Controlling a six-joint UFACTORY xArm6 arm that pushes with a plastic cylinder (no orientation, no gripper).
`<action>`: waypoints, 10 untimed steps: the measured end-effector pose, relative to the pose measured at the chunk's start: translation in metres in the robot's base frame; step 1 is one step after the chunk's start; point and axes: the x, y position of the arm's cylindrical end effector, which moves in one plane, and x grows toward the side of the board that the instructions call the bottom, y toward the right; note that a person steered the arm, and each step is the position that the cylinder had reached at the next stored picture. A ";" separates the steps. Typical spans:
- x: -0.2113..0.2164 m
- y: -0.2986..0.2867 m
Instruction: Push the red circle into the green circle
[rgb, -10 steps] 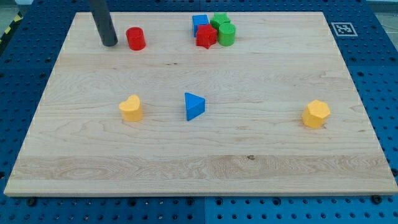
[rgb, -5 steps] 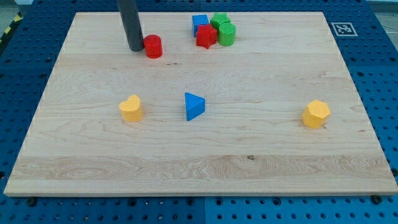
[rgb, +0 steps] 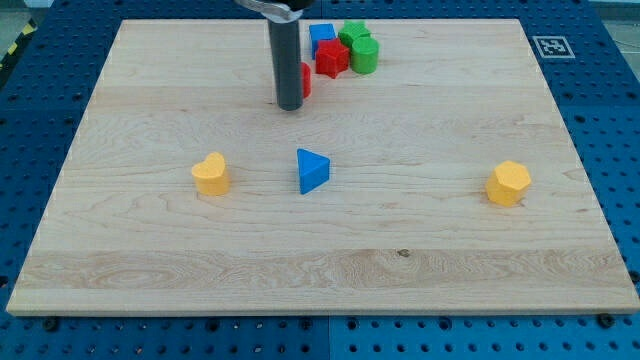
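My tip (rgb: 290, 105) stands on the board near the view's top, just left of centre. The red circle (rgb: 306, 79) is mostly hidden behind the rod; only its right edge shows, touching the rod's right side. The green circle (rgb: 364, 55) sits to the right of it at the view's top, in a cluster with a red star-like block (rgb: 331, 58), a blue square block (rgb: 321, 36) and a second green block (rgb: 352, 32). The red circle lies just left of the red star-like block.
A blue triangle (rgb: 312, 171) lies at the board's middle. A yellow heart-like block (rgb: 211, 173) is to its left and a yellow hexagon-like block (rgb: 508, 183) at the right. The wooden board (rgb: 120, 250) rests on a blue pegboard table.
My tip has moved to the right and slightly down the view, pushing the red circle rightward toward the cluster. The other blocks have not moved.
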 end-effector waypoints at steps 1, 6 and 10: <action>0.000 0.005; -0.028 0.020; 0.019 0.071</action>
